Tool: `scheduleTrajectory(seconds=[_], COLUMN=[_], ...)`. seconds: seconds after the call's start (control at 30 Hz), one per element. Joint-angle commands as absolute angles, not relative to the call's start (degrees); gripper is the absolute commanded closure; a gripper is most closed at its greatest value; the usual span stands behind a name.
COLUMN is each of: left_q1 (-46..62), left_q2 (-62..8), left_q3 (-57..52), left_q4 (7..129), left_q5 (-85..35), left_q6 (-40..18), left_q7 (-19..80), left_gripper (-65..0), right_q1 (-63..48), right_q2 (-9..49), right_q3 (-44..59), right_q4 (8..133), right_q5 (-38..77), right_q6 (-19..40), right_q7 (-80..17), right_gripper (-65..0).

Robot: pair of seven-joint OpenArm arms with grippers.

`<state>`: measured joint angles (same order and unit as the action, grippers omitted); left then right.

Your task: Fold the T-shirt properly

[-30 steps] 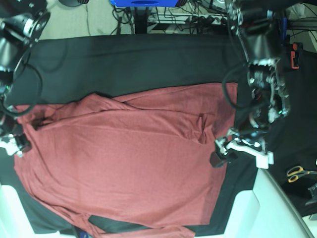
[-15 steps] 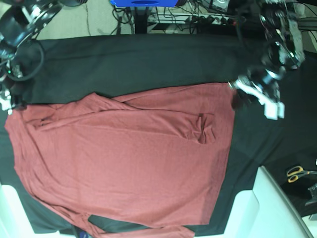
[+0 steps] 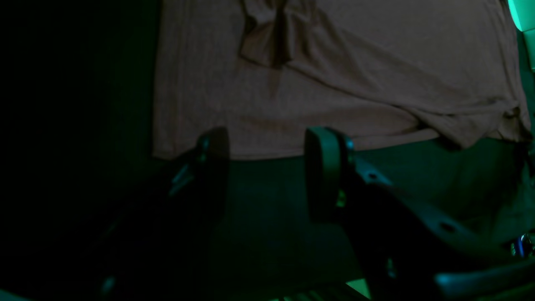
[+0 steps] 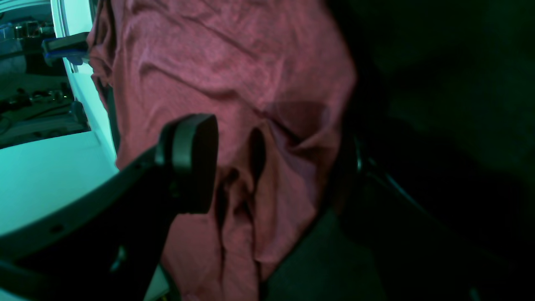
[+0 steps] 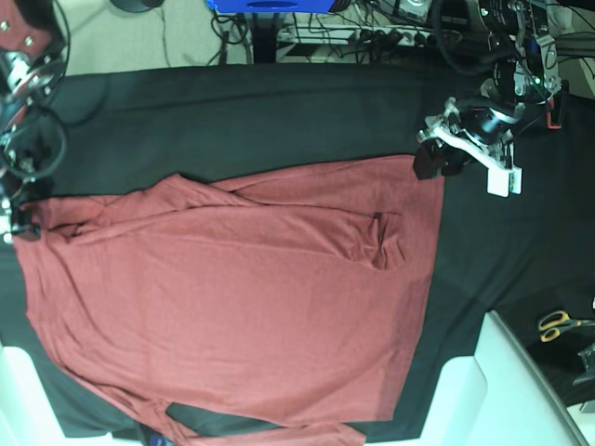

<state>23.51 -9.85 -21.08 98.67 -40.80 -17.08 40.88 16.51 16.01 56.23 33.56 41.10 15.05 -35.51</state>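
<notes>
The base view is evenly and fairly brightly lit from above, with soft colour and slight blur; the black cloth (image 5: pixel 232 121) swallows detail. Both wrist views are dim with a green cast. In the left wrist view the left side is almost black and the near pincer (image 3: pixel 267 159) is out of focus. In the right wrist view the T-shirt (image 4: pixel 234 83) catches light, while the right side sinks into shadow.

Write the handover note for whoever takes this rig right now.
Left gripper: open, empty, hovering at the T-shirt's far corner above the black cloth.
Right gripper: jaws apart with shirt fabric bunched between them; grip unclear.
T-shirt: spread mostly flat on the cloth, one sleeve lying across the chest, small wrinkle near the left-arm edge.
Done: spreading.
Left: the other sleeve and the body folds.
</notes>
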Motion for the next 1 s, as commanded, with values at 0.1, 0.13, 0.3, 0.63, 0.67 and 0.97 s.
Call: scheduleTrajectory(seconds=[0.1, 0.13, 0.3, 0.63, 0.67, 0.97], left_q1=[24.13, 24.13, 24.22, 24.22, 24.22, 25.54], left_q2=[-8.40, -7.60, -4.53, -3.65, -3.65, -5.76], left_q3=[-21.85, -22.02, -22.02, -22.11, -22.11, -22.20], left_q4=[95.78, 94.81, 91.03, 90.33, 90.33, 90.24], left_q5=[-41.71, -41.71, -41.71, -41.71, -41.71, -56.92], left_q6=[-17.54, -17.54, -17.54, -17.54, -17.54, -17.54], left_q7=[39.78, 39.78, 39.78, 39.78, 39.78, 39.60], left_gripper=[-29.0, -29.0, -29.0, -29.9, -30.1, -30.1], right_q1=[17.36, 17.63, 17.98, 18.07, 18.07, 18.07], right_q2=[16.75, 16.75, 16.75, 16.66, 16.66, 16.40], right_q3=[55.96, 55.96, 55.87, 55.87, 55.87, 55.87], right_q4=[33.27, 33.19, 33.10, 33.01, 33.01, 33.01], right_q5=[40.04, 39.96, 39.87, 39.87, 39.87, 39.96], right_q6=[14.55, 14.55, 14.55, 14.55, 14.55, 14.55], right_q7=[-33.63, -33.54, -33.36, -33.27, -33.45, -33.71], right_gripper=[-37.7, -37.7, -37.5, 0.0, 0.0, -0.5])
